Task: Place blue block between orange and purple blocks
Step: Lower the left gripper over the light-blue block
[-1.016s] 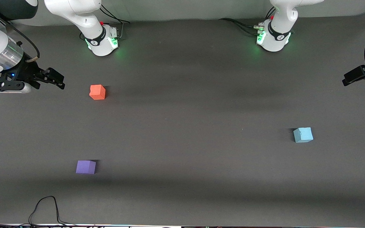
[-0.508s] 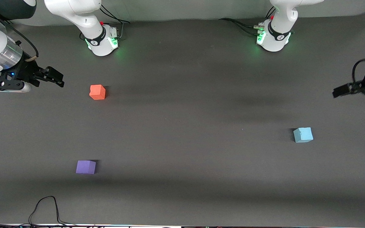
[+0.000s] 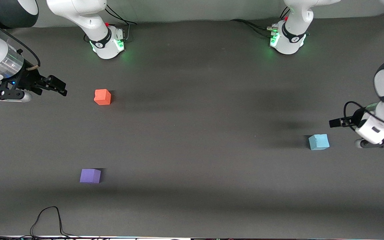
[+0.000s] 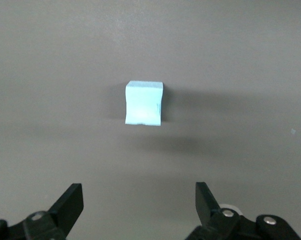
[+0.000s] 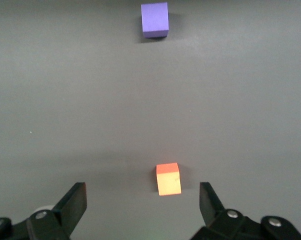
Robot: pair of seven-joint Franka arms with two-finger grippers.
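Blue block sat alone on the dark grey desk toward the left arm's end, resting flat and touched by nothing; the left wrist view showed it lying on bare surface ahead of that arm's fingertips. The left hand hung in the air just beside the block, near the desk's edge at that end, its fingers spread wide apart and holding nothing. The orange block lay toward the right arm's end, in the half of the desk closer to the robots' bases, and the purple block lay well apart from it, nearer the front camera's edge, with open desk between the two. The right hand waited in the air near the desk's edge at the right arm's end, beside the orange block, its fingers also parted and empty; its wrist view showed the orange block between them and the purple block farther off. A black cable looped at the desk's front corner at the right arm's end.
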